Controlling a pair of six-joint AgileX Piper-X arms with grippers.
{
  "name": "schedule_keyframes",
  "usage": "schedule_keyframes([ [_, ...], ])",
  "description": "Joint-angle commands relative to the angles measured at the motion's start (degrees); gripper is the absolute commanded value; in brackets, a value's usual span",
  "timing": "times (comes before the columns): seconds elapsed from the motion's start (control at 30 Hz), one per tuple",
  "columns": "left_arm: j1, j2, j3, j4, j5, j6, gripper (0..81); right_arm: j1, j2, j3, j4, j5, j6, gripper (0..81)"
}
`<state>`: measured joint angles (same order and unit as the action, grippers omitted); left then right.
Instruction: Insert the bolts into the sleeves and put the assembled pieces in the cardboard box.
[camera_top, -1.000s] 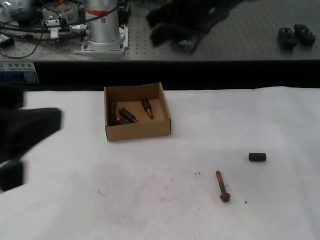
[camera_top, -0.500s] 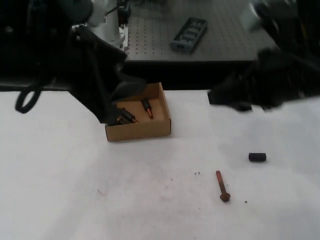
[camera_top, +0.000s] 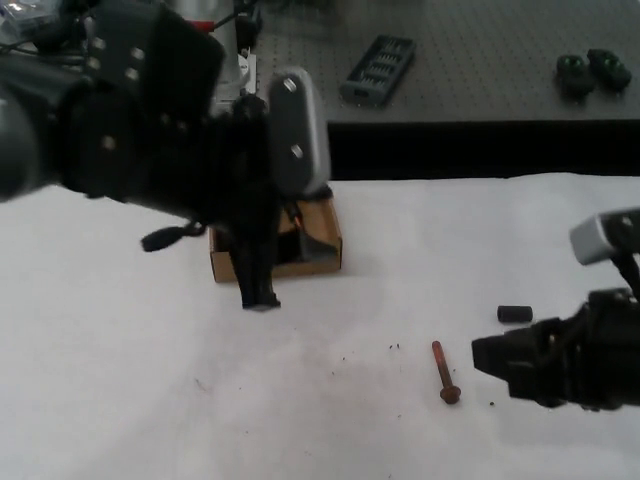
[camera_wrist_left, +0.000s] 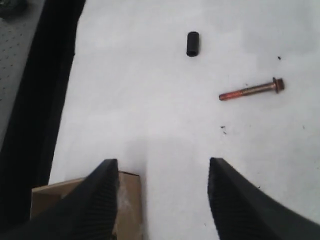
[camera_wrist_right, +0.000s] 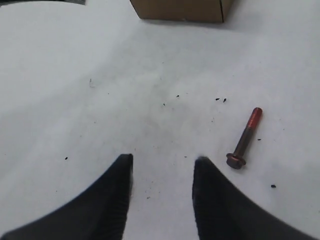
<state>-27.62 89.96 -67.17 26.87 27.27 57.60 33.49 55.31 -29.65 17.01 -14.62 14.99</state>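
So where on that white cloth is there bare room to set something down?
Bare: the cloth near left, in front of the cardboard box, and between box and sleeve. Crowded: around the bolt, by the right gripper.

A second ago my left arm (camera_top: 150, 120) was only a dark blur at the left edge of the high view. Half a second ago it had swung in over the left part of the cardboard box (camera_top: 318, 268), and now it hangs right over it, hiding most of the box, with the left gripper (camera_wrist_left: 161, 172) at the box's front corner. My right arm (camera_top: 580, 355), a blur up at the far right half a second ago, has dropped to the near right, so the right gripper (camera_wrist_right: 162, 162) is now just beside the bolt (camera_top: 444, 372) and near the sleeve (camera_top: 515, 314).
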Motion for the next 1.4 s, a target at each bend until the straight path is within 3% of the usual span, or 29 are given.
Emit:
schedule_keyframes([
  [0.0,-2.41,5.1,-2.85,0.18,-4.18,10.15,34.0,0.0,-7.09,4.45,-2.39,1.23,2.26,29.2],
  [0.27,-5.89,13.88,-9.32,0.04,-4.35,12.23,33.9,0.0,-19.16,11.43,-1.49,5.43,6.33,29.2],
  [0.37,-7.48,15.88,-10.57,0.04,-7.53,11.17,33.9,0.0,-20.14,13.53,-1.41,7.09,8.92,29.2],
  [0.63,-5.92,12.43,-10.84,-1.95,-15.25,-23.26,33.9,-0.17,-8.79,11.85,-5.79,8.94,8.78,29.2],
  [0.83,-2.57,6.06,-10.23,-2.68,-15.12,-39.68,33.9,-0.17,13.87,1.12,-8.62,7.51,6.76,29.8],
  [1.07,0.89,-2.89,-1.84,-5.46,-15.09,-50.86,33.9,-0.17,30.87,-12.23,-8.32,6.44,6.8,31.6],
  [1.37,1.79,-19.95,17.53,-17.03,-17.32,-65.7,33.9,-0.17,36.93,-17.5,-1.62,15.27,4.71,31.6],
])
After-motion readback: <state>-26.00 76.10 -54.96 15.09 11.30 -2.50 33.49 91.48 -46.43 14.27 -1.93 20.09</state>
